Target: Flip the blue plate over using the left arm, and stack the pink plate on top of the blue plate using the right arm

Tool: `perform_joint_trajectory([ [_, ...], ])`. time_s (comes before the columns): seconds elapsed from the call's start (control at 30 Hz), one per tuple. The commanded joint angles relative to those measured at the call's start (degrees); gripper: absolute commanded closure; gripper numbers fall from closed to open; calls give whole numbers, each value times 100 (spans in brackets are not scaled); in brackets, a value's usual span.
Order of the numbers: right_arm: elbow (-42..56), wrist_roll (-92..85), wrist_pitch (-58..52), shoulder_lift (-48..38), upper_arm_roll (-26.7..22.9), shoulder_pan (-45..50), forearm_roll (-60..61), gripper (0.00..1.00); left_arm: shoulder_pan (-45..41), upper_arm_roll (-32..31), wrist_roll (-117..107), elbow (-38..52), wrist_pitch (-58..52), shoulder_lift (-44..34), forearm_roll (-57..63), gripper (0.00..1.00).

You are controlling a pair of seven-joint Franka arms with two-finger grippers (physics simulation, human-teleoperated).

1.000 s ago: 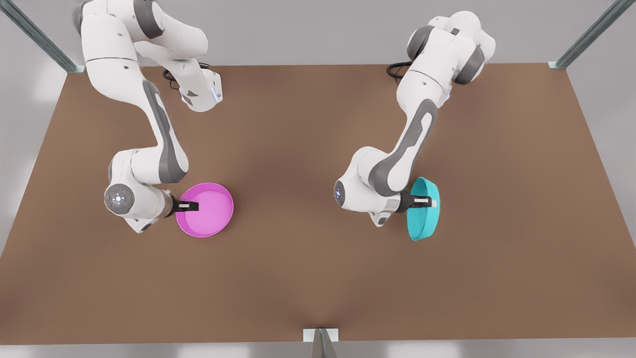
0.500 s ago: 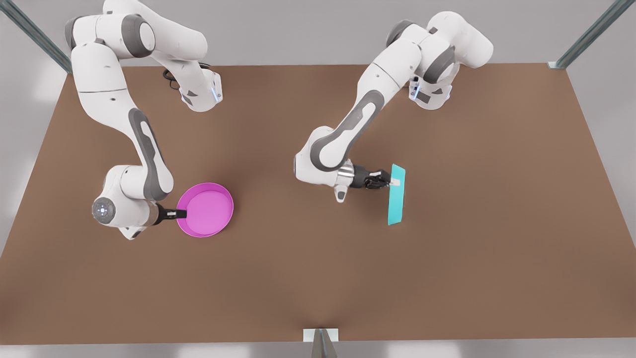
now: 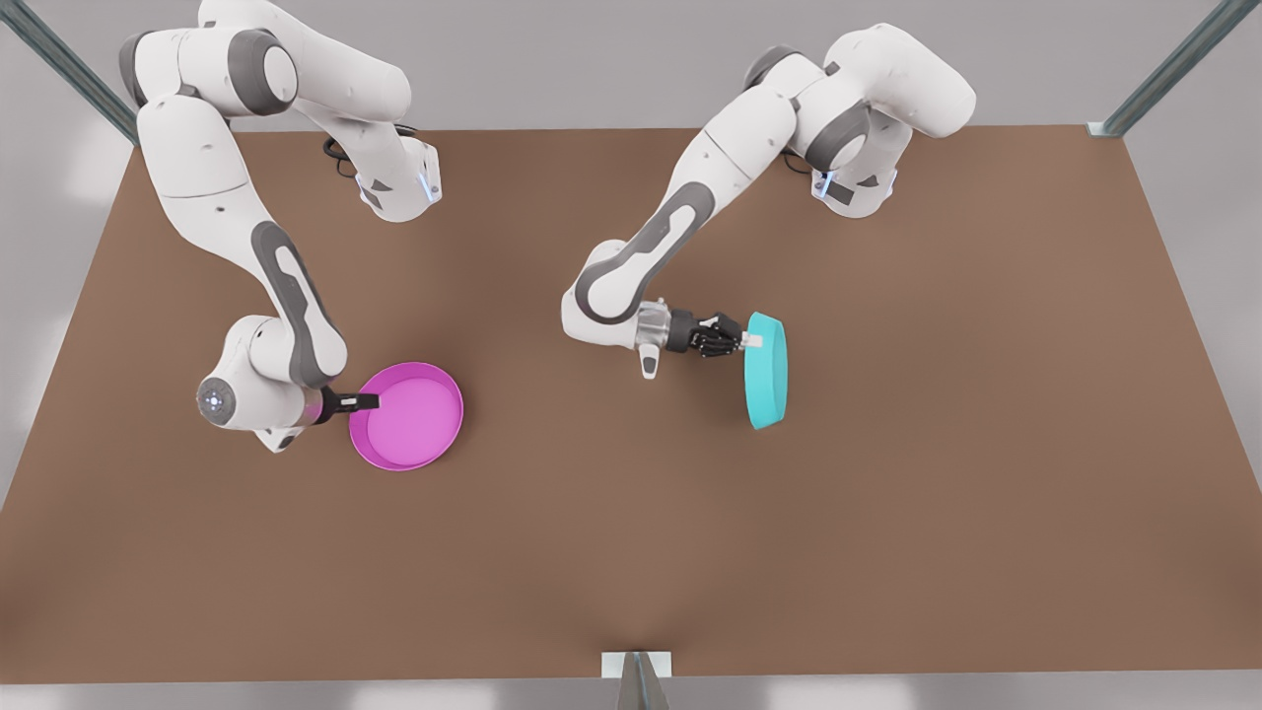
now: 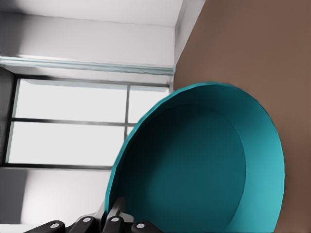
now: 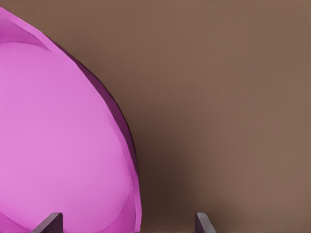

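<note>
my left gripper (image 3: 751,341) is clamped on the rim of the blue plate (image 3: 767,370), pinching the edge of it that lies nearest my wrist. in the left wrist view the fingers (image 4: 112,219) bite the rim where the plate's (image 4: 194,165) hollow side opens toward the camera. the blue plate stands on edge, nearly vertical, and whether its lower rim touches the brown table (image 3: 986,444) or hangs just above it i cannot tell. taking the blue plate as the landmark: my left arm (image 3: 680,227) reaches to it from the far edge of the table, on the front view's right half.

my right gripper (image 3: 367,401) sits well apart from the blue plate, toward the front view's left, at the rim of the pink plate (image 3: 409,416). its fingers are spread apart: the right wrist view shows one fingertip (image 5: 48,223) over the plate's (image 5: 58,145) inside and the other (image 5: 204,224) over bare table outside the rim, so they straddle the edge without closing on it. the pink plate lies flat on the table, hollow side up, far from the blue plate across the table's middle. my right arm (image 3: 246,217) bends down to it from the far edge.
</note>
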Motion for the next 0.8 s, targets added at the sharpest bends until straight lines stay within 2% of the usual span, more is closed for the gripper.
perform_joint_trajectory([
  [0.0, 9, 0, -1, -3, 8, -1, 0, 0, -10, 3, -15, -1, 8, 10, -138, 79],
  [0.37, 115, 26, 280, -20, -1, 43, 123, 0, -168, 3, -252, 8, -107, 194, -85, 79],
  [0.4, 115, 26, 298, -20, -1, 35, 123, 11, -203, 3, -261, 8, -142, 229, -85, 79],
  [0.47, 115, 26, 298, 6, -1, 26, 114, 11, -203, 3, -288, 8, -150, 247, -85, 79],
  [0.5, 115, 18, 298, 6, -1, 43, 114, 11, -203, 3, -279, 8, -151, 247, -94, 65],
  [0.53, 115, 26, 298, 15, -1, 52, 123, 11, -203, 3, -279, 8, -142, 247, -94, 39],
  [0.57, 106, 26, 298, 24, -1, 61, 123, 11, -203, 3, -279, 8, -142, 256, -102, 27],
  [0.63, 106, 35, 298, 24, -1, 79, 123, 11, -212, 3, -279, 17, -142, 274, -102, 22],
  [0.7, 98, 44, 298, 32, -1, 87, 123, 13, -221, -6, -279, 17, -194, 282, -111, 22],
  [0.77, 106, 44, 307, 33, -1, 87, 123, 20, -221, -15, -279, 26, -238, 282, -111, 22],
])
